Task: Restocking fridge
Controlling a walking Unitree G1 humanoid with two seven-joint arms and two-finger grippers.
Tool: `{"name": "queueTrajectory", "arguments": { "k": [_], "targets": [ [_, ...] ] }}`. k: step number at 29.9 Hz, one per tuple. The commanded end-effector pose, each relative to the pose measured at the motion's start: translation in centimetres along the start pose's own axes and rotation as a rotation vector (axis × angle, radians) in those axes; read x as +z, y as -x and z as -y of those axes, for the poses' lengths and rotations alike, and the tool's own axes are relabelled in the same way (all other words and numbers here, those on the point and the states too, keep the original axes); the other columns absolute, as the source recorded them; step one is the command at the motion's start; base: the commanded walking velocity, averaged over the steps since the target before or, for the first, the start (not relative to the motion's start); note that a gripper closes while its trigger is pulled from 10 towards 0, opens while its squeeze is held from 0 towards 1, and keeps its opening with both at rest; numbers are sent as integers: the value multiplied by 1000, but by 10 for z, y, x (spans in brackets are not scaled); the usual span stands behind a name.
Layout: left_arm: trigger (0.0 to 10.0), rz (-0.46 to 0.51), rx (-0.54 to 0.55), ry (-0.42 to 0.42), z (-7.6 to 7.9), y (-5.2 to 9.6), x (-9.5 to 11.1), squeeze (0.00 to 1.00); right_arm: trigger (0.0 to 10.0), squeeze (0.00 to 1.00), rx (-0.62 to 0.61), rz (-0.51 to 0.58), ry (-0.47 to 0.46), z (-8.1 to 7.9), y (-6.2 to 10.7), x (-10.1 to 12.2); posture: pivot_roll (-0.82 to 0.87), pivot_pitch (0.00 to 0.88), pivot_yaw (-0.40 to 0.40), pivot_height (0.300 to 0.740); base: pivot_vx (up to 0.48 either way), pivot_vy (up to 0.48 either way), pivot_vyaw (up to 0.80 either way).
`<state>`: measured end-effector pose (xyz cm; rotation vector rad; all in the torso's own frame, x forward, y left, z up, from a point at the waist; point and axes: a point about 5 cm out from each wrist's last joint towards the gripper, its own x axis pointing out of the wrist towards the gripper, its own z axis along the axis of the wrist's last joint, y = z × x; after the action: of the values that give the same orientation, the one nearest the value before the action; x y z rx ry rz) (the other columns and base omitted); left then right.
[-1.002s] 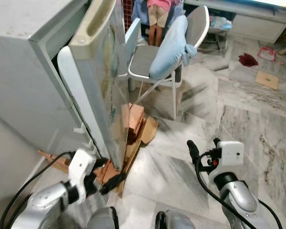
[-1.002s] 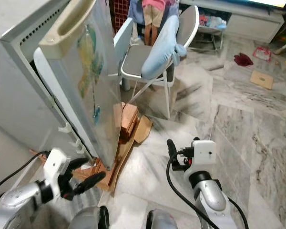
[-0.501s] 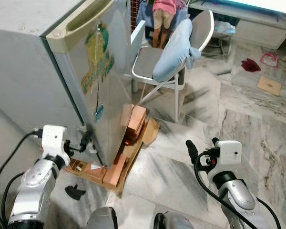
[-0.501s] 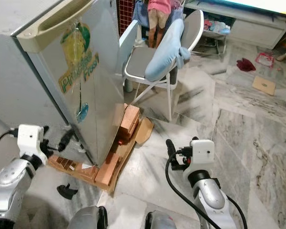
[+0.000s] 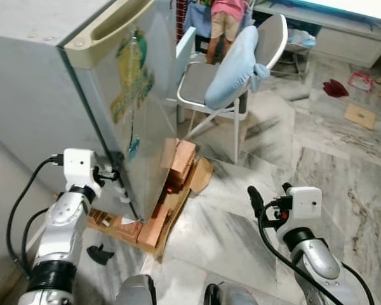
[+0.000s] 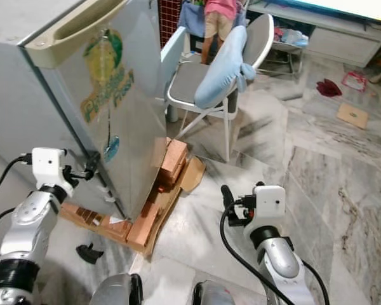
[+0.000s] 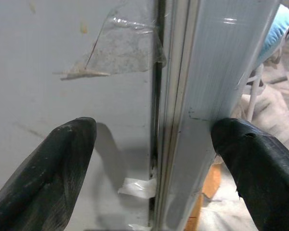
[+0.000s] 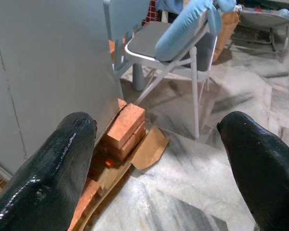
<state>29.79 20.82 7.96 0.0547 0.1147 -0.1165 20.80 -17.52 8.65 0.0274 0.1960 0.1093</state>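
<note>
The small grey fridge (image 5: 44,95) stands at the left. Its door (image 5: 136,95) has a cream top handle and a green sticker, and lies flush against the body. My left gripper (image 5: 111,176) is low at the seam where the door's near edge meets the body. In the left wrist view the left gripper (image 7: 151,159) is open, one finger (image 7: 43,178) on the body side and the other (image 7: 260,178) on the door side. My right gripper (image 5: 270,192) hovers low over the marble floor at the right, open and holding nothing.
Bricks (image 5: 181,159) and cardboard (image 5: 200,175) lie under and beside the fridge's front. A folding chair (image 5: 209,82) with a blue cushion stands just beyond the door, and a person stands behind it. A small black piece (image 5: 100,254) lies on the floor near my left arm.
The fridge door has swung from partly open to shut. My left gripper moved from beside the open door to the door seam. The right arm stayed put.
</note>
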Motion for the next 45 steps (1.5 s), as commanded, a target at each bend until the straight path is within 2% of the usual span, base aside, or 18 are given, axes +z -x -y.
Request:
{"name": "queueTrajectory", "arguments": {
  "k": [1, 3, 5, 7, 8, 9, 10, 11, 12, 15, 17, 23, 26, 27, 32, 37, 43, 45],
  "targets": [
    [10000, 52, -12, -7, 5, -10, 11, 0, 10000, 0, -1, -4, 3, 1, 2, -1, -13, 96, -43, 740, 0, 0, 0],
    [10000, 55, -17, 0, 6, -11, 11, 0, 10000, 0, -1, -4, 3, 1, 2, -1, -13, 96, -43, 740, 0, 0, 0],
    [10000, 81, -72, 11, 15, -16, 20, 0, 10000, 0, -2, -4, 3, 0, 2, -1, -23, 96, -40, 740, 0, 0, 0],
    [10000, 123, -186, 49, 33, -17, 33, 0, 10000, 0, -6, -3, 4, 1, 2, -1, -24, 97, -40, 740, 0, 0, 0],
    [10000, 152, -341, 57, 60, -14, 46, 0, 10000, 0, -12, -4, 3, 2, 3, -1, -20, 95, -41, 740, 0, 0, 0],
    [10000, 166, -443, 65, 79, -11, 53, 0, 10000, 0, -12, -5, 3, 2, 3, -1, -20, 95, -41, 740, 0, 0, 0],
    [10000, 166, -443, 65, 79, -11, 53, 0, 10000, 0, -12, -5, 3, 2, 3, -1, -20, 95, -41, 740, 0, 0, 0],
    [10000, 187, -583, 92, 104, -3, 63, 0, 10000, 0, -11, -6, 4, 1, 3, -2, -16, 94, -43, 740, 0, 0, 0],
    [10000, 191, -613, 101, 110, -1, 65, 0, 10000, 0, -11, -6, 4, 1, 3, -2, -16, 93, -43, 740, 0, 0, 0],
    [10000, 214, -773, 126, 145, 12, 76, 0, 10000, 0, -2, -5, 6, 0, 1, -2, -14, 91, -43, 740, 0, 0, 0],
    [10000, 200, -838, 167, 159, 18, 77, 0, 10000, 0, -1, -5, 5, -2, 0, -3, -16, 88, -38, 740, 0, 0, 0],
    [10000, 172, -852, 196, 157, 22, 78, 0, 10000, 0, -6, -4, 0, -2, 1, -3, -14, 86, -31, 740, 0, 0, 0],
    [10000, 139, -820, 162, 149, 19, 70, 0, 10000, 0, -10, -5, -1, -2, 1, -4, -12, 87, -31, 740, 0, 0, 0],
    [10000, 124, -789, 146, 142, 15, 64, 0, 10000, 0, -15, -3, -3, -2, 1, -4, -12, 87, -31, 740, 334, -285, 0],
    [10000, 92, -759, 129, 132, 15, 54, 0, 10000, 0, -24, 1, -2, -2, 1, -4, -11, 88, -35, 740, 344, -318, 0],
    [10000, 47, -728, 125, 128, 18, 44, 0, 10000, 0, -31, -4, -2, -1, 2, -5, -13, 90, -37, 740, 349, -326, -338],
    [10000, -20, -684, 83, 121, 22, 26, 0, 10000, 0, -29, 2, 7, -1, 0, -4, -17, 100, -36, 740, 140, -425, -154],
    [10000, -54, -654, 80, 112, 26, 18, 0, 10000, 0, -31, 5, 4, 0, -2, -2, -16, 93, -33, 740, 0, -480, 0]
  ]
}}
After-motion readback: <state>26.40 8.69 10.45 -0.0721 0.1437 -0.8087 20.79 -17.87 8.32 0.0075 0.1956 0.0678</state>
